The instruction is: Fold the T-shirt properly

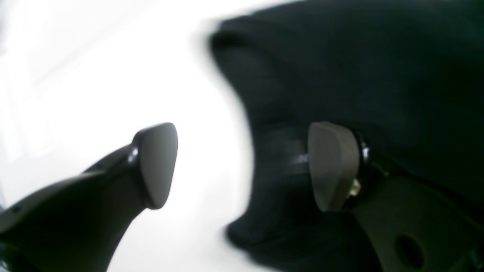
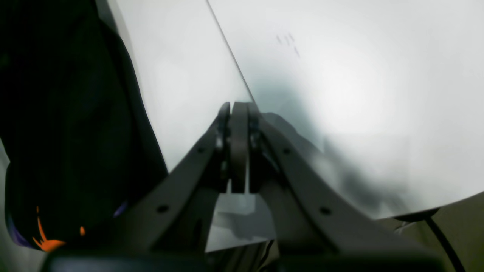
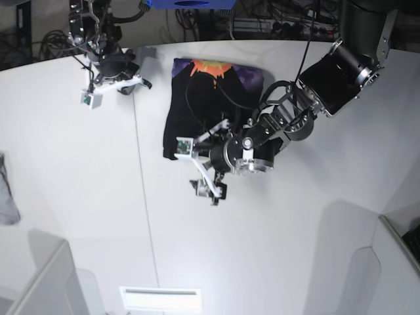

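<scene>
I see the black T-shirt [image 3: 210,108] lying on the white table [image 3: 315,230], folded into a compact shape. At its far end the print shows, orange and red on purple, facing up. The near edge of the shirt lies just beside my left gripper [image 3: 200,165].

In the left wrist view the left gripper [image 1: 242,166] has its two pads well apart and nothing is between them. One pad [image 1: 332,166] stands in front of the black cloth [image 1: 359,75], at the edge of the fold; I cannot tell if it touches the cloth. The other pad [image 1: 157,164] is over the bare white table [image 1: 94,75]. So this gripper is released and does not hold the shirt. This view is blurred, so I cannot read fine details of the fabric.

My right gripper [image 3: 121,82] is at the far side of the table, apart from the shirt. In the right wrist view its fingers [image 2: 239,147] are pressed together with nothing between them: the right gripper [image 2: 239,113] is clenched and empty. To one side of it in that view hangs the dark cloth [image 2: 72,124], with a small piece of orange and purple print at its lower corner. Under the gripper there is the white table [image 2: 340,94] with a thin seam line [image 2: 227,49] running away from the fingertips.

At the edge of the table, well apart from both grippers, lies a small grey cloth [image 3: 6,197].
</scene>
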`<state>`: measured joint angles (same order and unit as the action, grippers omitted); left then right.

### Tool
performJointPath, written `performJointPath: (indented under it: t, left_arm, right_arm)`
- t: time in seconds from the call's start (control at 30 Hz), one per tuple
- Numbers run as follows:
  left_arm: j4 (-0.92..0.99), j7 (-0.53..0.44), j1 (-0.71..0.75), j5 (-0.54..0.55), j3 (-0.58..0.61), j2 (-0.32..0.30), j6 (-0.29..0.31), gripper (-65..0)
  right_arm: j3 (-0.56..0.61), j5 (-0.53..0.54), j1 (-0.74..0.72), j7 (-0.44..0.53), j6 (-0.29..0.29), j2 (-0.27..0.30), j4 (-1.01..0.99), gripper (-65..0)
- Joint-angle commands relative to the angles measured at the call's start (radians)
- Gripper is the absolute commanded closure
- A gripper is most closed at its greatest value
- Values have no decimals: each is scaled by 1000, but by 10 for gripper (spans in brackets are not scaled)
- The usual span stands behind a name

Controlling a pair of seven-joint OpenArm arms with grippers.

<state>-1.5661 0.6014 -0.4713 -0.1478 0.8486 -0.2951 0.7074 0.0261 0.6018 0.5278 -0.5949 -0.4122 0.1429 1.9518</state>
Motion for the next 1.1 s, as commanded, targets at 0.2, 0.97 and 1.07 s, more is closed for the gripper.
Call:
performJointPath:
  t: [0.2, 0.97, 1.07]
  left_arm:
    - [-132, -5, 70, 6, -311, 3, -9, -515]
    - [-383, -413, 873, 293, -1296, 4, -9, 0]
    - [-380, -464, 977, 351, -1363, 4, -9, 0]
  right_arm:
    - [-1, -9, -4, 17, 5, 45, 24, 0]
    - [-7, -541, 259, 545, 246, 136, 64, 0]
    - [-7, -543, 312, 640, 246, 194, 62, 0]
